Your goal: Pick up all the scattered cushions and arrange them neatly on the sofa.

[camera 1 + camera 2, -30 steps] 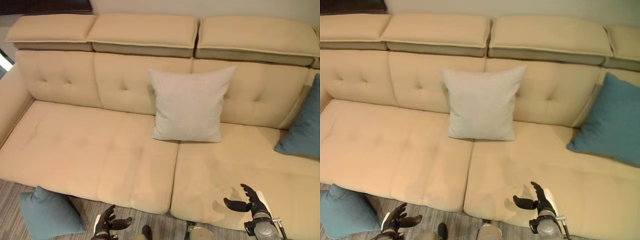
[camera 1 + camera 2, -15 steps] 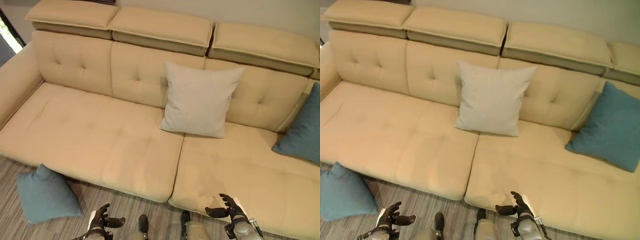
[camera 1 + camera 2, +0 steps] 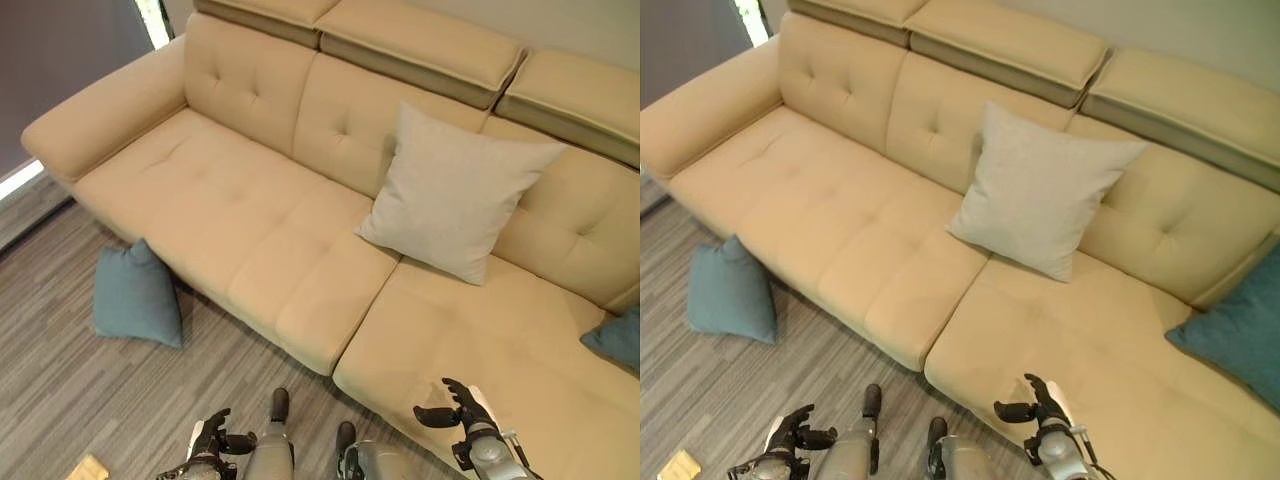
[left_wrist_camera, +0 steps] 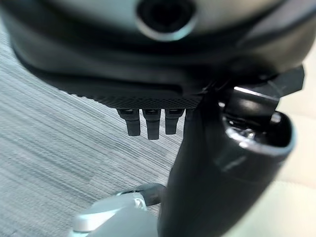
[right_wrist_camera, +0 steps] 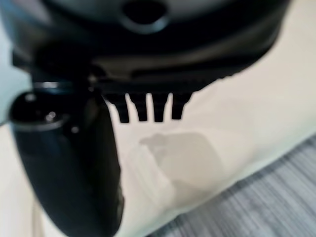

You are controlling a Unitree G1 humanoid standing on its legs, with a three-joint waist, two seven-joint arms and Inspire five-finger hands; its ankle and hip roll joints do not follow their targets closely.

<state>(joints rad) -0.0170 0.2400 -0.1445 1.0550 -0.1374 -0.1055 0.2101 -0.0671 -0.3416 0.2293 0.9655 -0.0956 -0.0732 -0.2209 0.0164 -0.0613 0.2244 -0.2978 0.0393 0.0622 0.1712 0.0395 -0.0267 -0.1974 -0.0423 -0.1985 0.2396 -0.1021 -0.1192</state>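
Both the left hand [image 3: 212,445] and right hand [image 3: 462,412] hung spread and empty, the pale cushion [image 3: 455,192] and a teal cushion [image 3: 1232,335] sat on the sofa [image 3: 250,215], and another teal cushion [image 3: 135,296] lay on the floor [image 3: 70,380] at left, unretrieved.

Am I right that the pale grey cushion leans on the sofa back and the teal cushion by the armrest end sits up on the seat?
Not quite. The pale grey cushion does lean on the sofa back, but that teal cushion lies on the floor against the sofa front, as the left eye view shows.

Grey striped floor [image 3: 60,380]; small tan object [image 3: 88,468] on it; dark wall panel [image 3: 60,60] beyond armrest.
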